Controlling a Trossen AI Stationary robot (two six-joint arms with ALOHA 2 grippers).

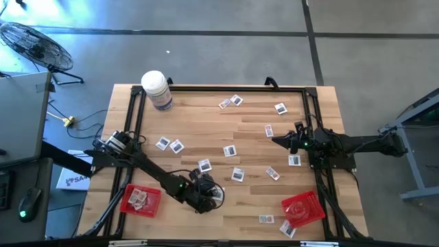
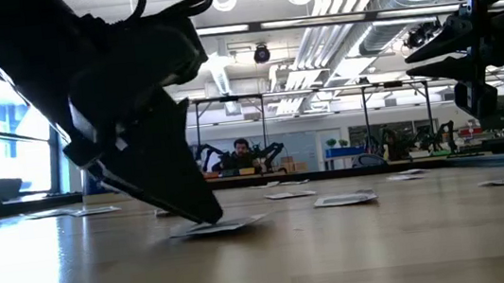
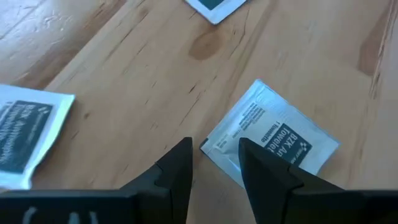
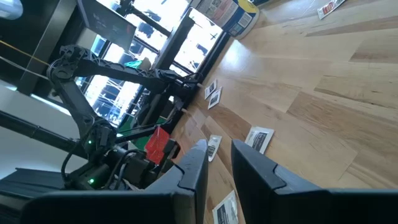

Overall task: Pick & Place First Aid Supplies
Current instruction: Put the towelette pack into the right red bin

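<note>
Nearest packet [image 3: 273, 140]: right under my left tool [image 3: 214, 163], flat on the counter [image 1: 206, 127], one corner between the parted fingers, not pinched yet, I judge.
Left tray [image 1: 140, 200]: a few packets in it already, so I'm underway.
Loose packets [image 1: 230, 151]: a dozen or more scattered across the counter, so most of the job is left.
Bottle [image 1: 157, 89]: standing at the far left corner, not my concern.
Right tray [image 1: 302, 208]: I can make out no packet in it, with two lying just beside it.
Right tool [image 4: 217, 163]: hovering above the right edge, fingers slightly apart, nothing in them.
</note>
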